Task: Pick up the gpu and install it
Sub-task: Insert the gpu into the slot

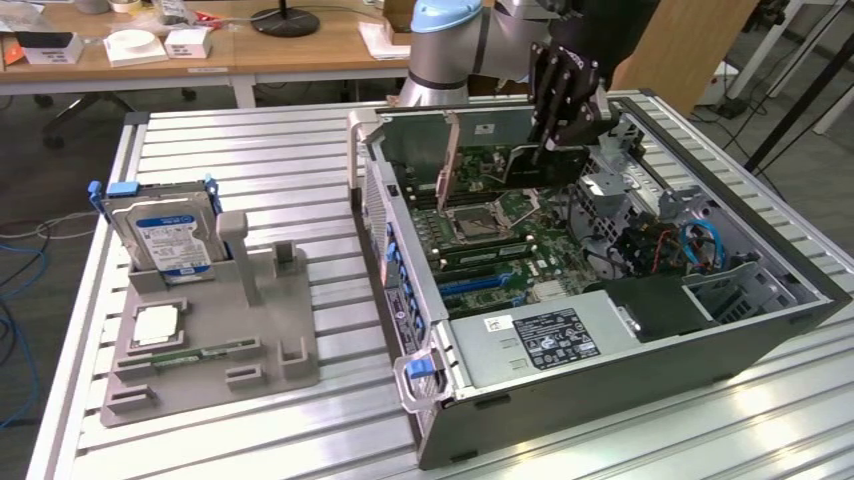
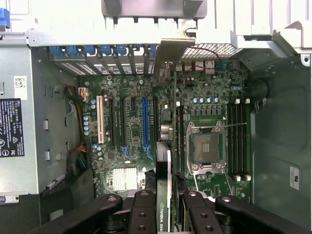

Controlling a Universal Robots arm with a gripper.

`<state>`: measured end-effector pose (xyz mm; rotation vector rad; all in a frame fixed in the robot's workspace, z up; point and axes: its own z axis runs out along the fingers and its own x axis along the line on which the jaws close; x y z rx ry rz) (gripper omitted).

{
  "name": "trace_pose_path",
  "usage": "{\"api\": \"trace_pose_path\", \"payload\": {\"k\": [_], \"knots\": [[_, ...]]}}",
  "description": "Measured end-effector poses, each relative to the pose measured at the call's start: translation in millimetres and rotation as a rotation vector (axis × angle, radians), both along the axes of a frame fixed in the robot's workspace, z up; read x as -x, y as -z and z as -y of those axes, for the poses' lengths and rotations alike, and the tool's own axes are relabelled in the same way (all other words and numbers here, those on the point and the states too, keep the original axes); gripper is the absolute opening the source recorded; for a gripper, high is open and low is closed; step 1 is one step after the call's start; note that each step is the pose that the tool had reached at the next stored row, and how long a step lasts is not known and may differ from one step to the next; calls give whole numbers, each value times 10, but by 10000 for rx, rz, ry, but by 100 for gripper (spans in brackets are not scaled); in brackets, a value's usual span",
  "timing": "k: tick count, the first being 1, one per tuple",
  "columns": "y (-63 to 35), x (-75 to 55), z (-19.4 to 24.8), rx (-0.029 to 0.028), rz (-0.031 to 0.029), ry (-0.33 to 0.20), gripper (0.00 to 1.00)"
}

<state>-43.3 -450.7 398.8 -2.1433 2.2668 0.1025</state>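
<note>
1. The gripper [image 1: 558,135] hangs above the open computer case [image 1: 641,330], its jaws partly closed on the gpu [image 1: 514,168], pressing on both flat faces.
2. The gpu stands on edge over the motherboard [image 2: 126,126], between the blue expansion slot [image 2: 145,122] and the CPU socket [image 2: 207,146]. Its silver bracket [image 2: 171,48] is toward the case's rear wall.
3. Whether the card sits in a slot cannot be told.
4. A hard drive [image 1: 167,235] stands in the grey holder [image 1: 267,330] at the exterior view's left, well apart from the case.

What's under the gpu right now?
Held by the gripper, the gpu hangs edge-on over the motherboard, between the blue slot and the CPU socket. What lies directly beneath its edge is covered by the card.
</note>
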Motion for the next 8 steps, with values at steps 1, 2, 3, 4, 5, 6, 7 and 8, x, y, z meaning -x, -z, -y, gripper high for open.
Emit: {"api": "trace_pose_path", "payload": {"k": [1, 2, 3, 4, 5, 6, 7, 8], "knots": [[1, 0, 0, 0, 0, 0, 26], [3, 0, 0, -2, 2, 0, 26], [7, 0, 0, -7, 7, 0, 26], [11, -1, 0, -8, 12, -2, 26], [15, -1, 0, -7, 18, -2, 26], [21, -1, 0, -8, 24, -3, 26], [26, 0, 0, -7, 28, -2, 26], [32, 0, 0, -7, 33, -3, 26]]}}
